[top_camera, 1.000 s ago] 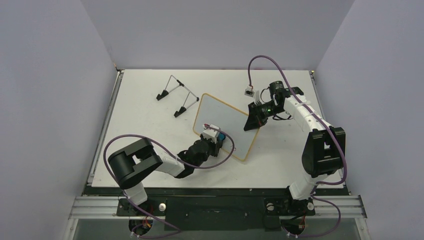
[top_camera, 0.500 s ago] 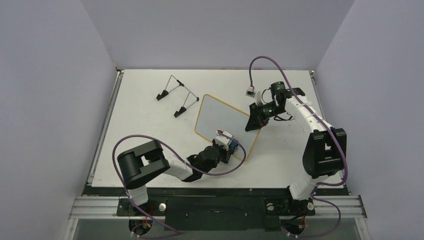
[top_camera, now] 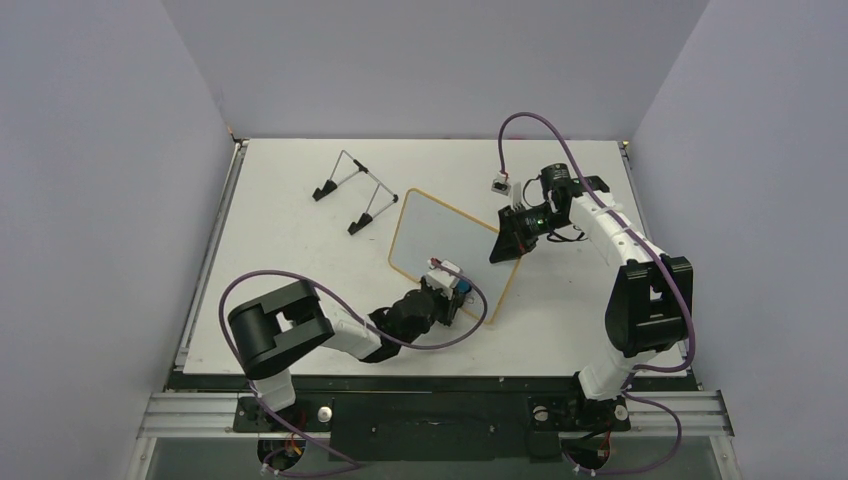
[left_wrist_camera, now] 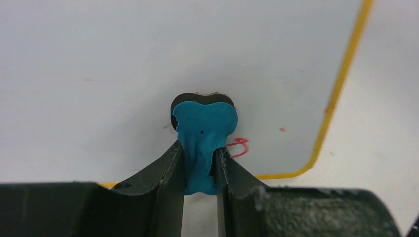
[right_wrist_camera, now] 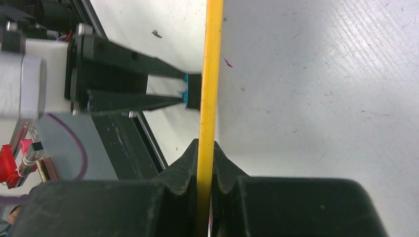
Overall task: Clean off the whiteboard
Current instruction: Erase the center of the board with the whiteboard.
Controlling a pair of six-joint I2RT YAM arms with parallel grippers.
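The whiteboard [top_camera: 445, 235] is held up at a tilt over mid-table, white with a thin orange-yellow rim [left_wrist_camera: 341, 84]. My left gripper [top_camera: 452, 291] is shut on a small blue eraser [left_wrist_camera: 205, 123], which presses on the board near its near-right corner. A small red scribble [left_wrist_camera: 238, 147] and a red dot [left_wrist_camera: 281, 129] sit just right of the eraser; the rest of the board surface [left_wrist_camera: 148, 59] looks wiped. My right gripper [right_wrist_camera: 205, 148] is shut on the board's yellow rim [right_wrist_camera: 211, 74] at its right edge [top_camera: 505, 245]. The right wrist view also shows the eraser [right_wrist_camera: 187, 92] touching the board.
A thin wire stand with black feet [top_camera: 355, 190] stands at the back left of the table. A small white cable connector [top_camera: 497, 183] hangs near the right arm. Purple walls close in on three sides. A black rail runs along the table's near edge [top_camera: 430, 378].
My left gripper slid the eraser from the board's near-left part rightward to its near-right corner. The board shifted slightly. The right gripper kept its hold on the rim.
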